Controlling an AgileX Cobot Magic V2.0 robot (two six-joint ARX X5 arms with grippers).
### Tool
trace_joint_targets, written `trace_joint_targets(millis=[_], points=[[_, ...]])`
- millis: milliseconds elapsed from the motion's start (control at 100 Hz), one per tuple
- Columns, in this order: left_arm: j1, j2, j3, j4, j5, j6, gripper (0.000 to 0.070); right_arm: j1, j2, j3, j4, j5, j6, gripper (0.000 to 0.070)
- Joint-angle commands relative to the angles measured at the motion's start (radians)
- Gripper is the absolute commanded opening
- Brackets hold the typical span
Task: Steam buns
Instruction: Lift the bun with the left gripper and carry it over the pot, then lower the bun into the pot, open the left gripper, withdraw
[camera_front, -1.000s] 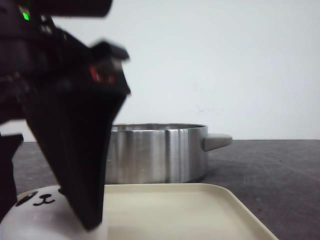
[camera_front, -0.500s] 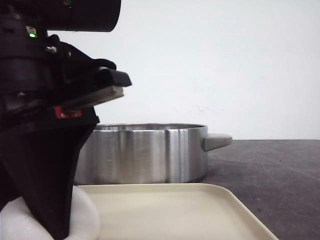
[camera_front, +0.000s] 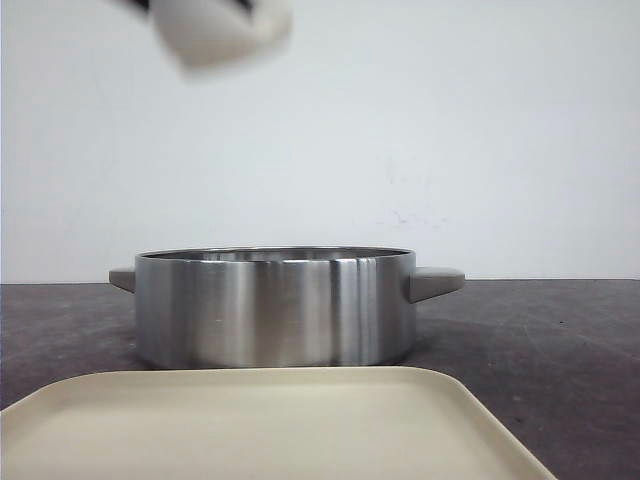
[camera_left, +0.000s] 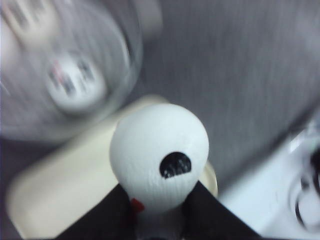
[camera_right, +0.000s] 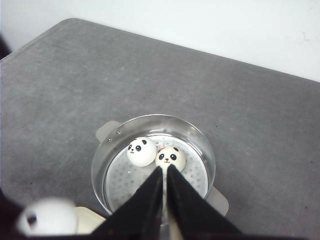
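Bun (camera_left: 159, 156) clamped in left claw (camera_left: 160, 220), pot (camera_left: 65, 75) blurred, claw tips hidden.

We see the pot (camera_front: 275, 308) standing on the desk (camera_front: 560, 340), behind the tray (camera_front: 270, 425), which lies nearest the camera. Two buns (camera_right: 141, 151) (camera_right: 170, 157) sit side by side, touching, inside the pot. A third bun (camera_left: 159, 155) is held between the left gripper's (camera_left: 159, 212) jaws, high above the tray's left end.

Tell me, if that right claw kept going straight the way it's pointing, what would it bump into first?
Probably the steel pot: the right gripper points down into it, fingers nearly shut, toward the perforated floor just beside two panda buns. Depth is hard to judge.
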Motion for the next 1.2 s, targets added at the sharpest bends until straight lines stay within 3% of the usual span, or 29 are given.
trace_joint_targets(millis=[0, 340, 550, 940, 1010, 1050, 1190], points=[[0.018, 0.03, 0.061, -0.007, -0.027, 0.1, 0.0007, 0.013, 0.009, 0.016, 0.014, 0.003, 0.007, 0.0005], [0.217, 0.235, 0.184, -0.011, -0.027, 0.276, 0.0007, 0.013, 0.009, 0.016, 0.016, 0.003, 0.007, 0.0005], [0.285, 0.42, 0.184, 0.015, -0.027, 0.281, 0.0007, 0.013, 0.009, 0.015, 0.005, 0.004, 0.007, 0.0005], [0.312, 0.663, 0.184, 0.039, -0.027, 0.28, 0.0014, 0.013, 0.009, 0.016, -0.026, 0.004, 0.019, 0.0005], [0.315, 0.681, 0.184, 0.035, -0.026, 0.279, 0.0059, 0.013, 0.009, 0.016, -0.035, 0.004, 0.026, 0.0006], [0.318, 0.687, 0.184, 0.032, -0.027, 0.279, 0.0126, 0.013, 0.009, 0.015, -0.04, 0.004, 0.028, 0.0005], [0.318, 0.691, 0.184, 0.025, -0.027, 0.275, 0.0537, 0.013, 0.009, 0.016, -0.047, 0.004, 0.03, 0.0005]])
